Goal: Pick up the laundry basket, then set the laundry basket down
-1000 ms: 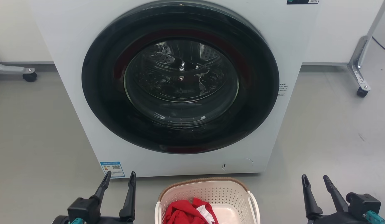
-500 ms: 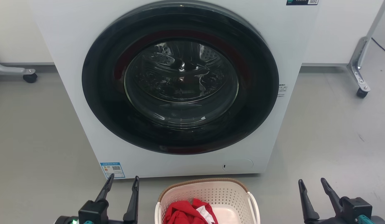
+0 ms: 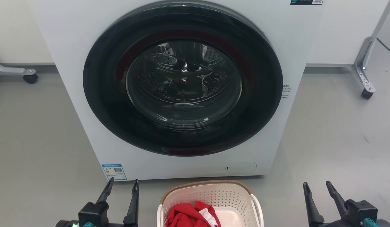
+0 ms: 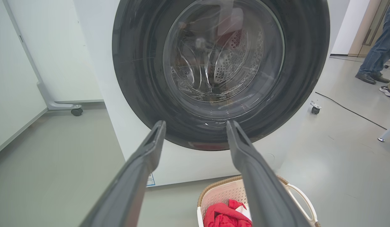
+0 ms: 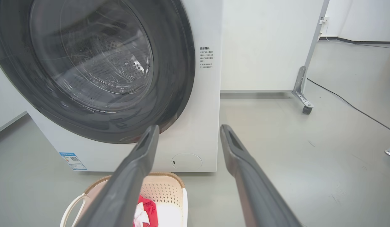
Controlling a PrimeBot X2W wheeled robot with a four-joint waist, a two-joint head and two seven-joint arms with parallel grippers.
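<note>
Laundry basket: sits on the floor at the near edge of the head view, just before the washing machine, partly cut off by the frame. Flanked by the left tool and the right tool, each well out to its side and touching nothing; both spread wide, fingers pointing toward the machine, holding nothing. Looks like the approach step of the pick-up: not yet grasped, not yet lifted. Next move probably calls for bringing both tools inward and down to the two sides, closing one on each white handle or under the rim, then raising evenly to keep it level. Cream-white plastic, walls pierced with small holes, brown woven-look rim round the top, rounded corners; likely light and a little flexible, so apt to tilt under a one-sided grip. Holds a crumpled red garment with a white patch, heaped toward the robot's left inside. Beyond, round dark door shut, steel drum visible through the glass. Farther right, a wheeled frame leg by the wall.
</note>
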